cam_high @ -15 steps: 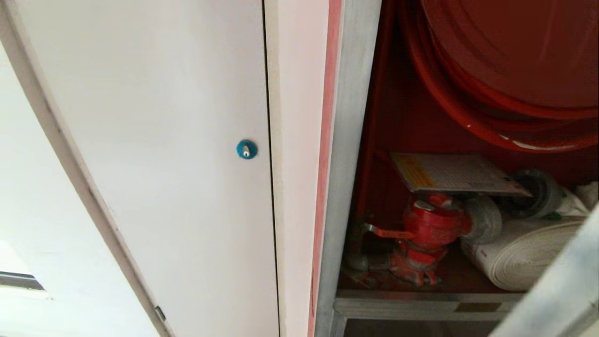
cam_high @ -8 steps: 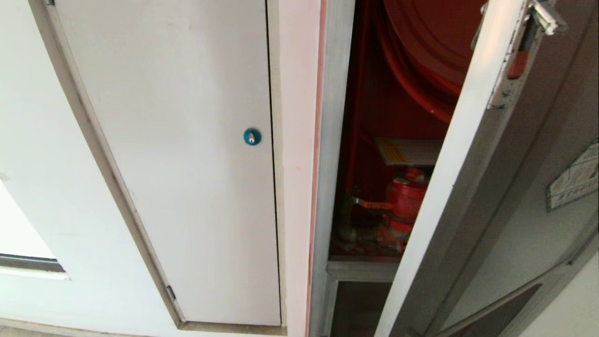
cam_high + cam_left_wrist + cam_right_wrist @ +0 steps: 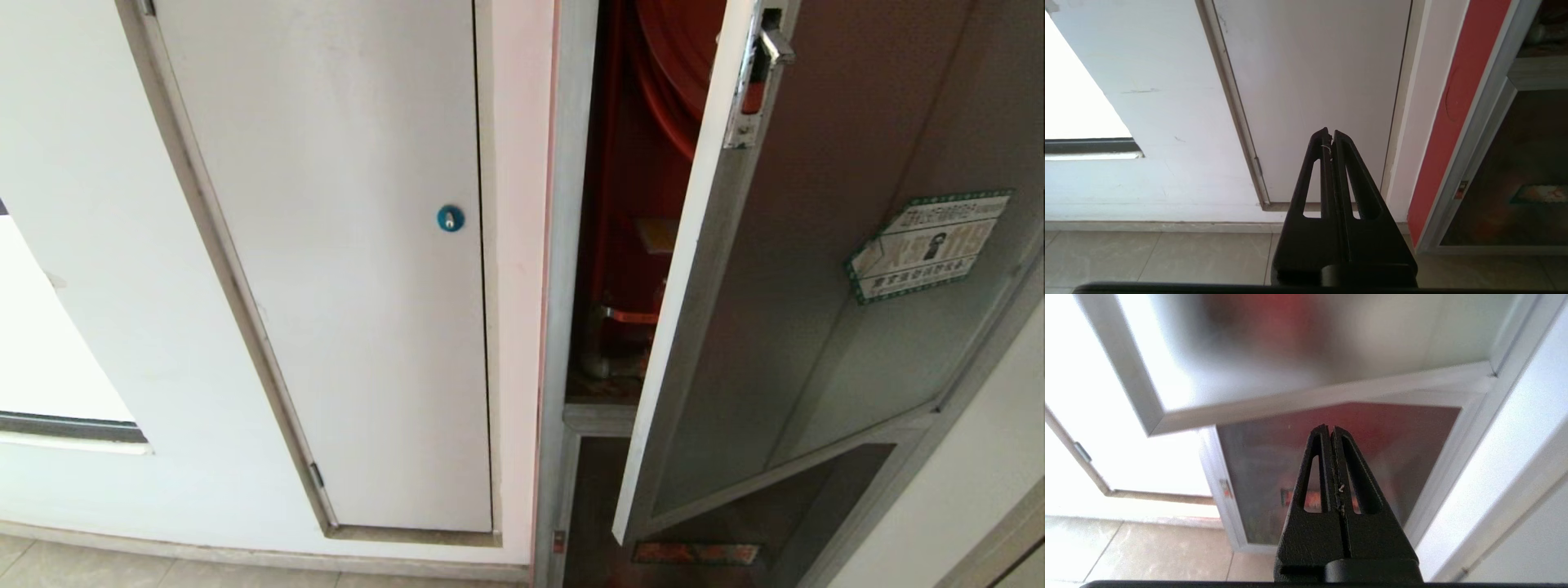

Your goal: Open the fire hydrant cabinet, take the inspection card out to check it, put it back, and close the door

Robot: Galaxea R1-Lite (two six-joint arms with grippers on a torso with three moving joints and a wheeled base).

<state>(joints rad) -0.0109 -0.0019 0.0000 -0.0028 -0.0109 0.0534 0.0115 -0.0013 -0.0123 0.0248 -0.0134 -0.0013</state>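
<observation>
The fire hydrant cabinet (image 3: 563, 245) stands right of centre in the head view. Its door (image 3: 816, 245), tinted glass in a silver frame with a green-bordered sticker (image 3: 927, 245) and a latch (image 3: 763, 49), hangs ajar and covers most of the opening. Through the gap show the red hose reel (image 3: 669, 65), a red valve handle (image 3: 629, 314) and a yellow sliver of the inspection card (image 3: 657, 235). Neither gripper is in the head view. My left gripper (image 3: 1329, 132) is shut and empty, facing the white wall panel. My right gripper (image 3: 1329, 428) is shut and empty, below the door's bottom rail (image 3: 1310, 400).
A plain white panel (image 3: 367, 286) with a blue round lock (image 3: 450, 218) fills the wall left of the cabinet. A smaller lower glass panel (image 3: 710, 523) sits under the door. Tiled floor (image 3: 163, 572) runs along the wall's foot.
The door now covers more of the opening, hiding the valve, hose and most of the card. The whole view has also pulled back, bringing the floor into sight. Both arms stay still.
</observation>
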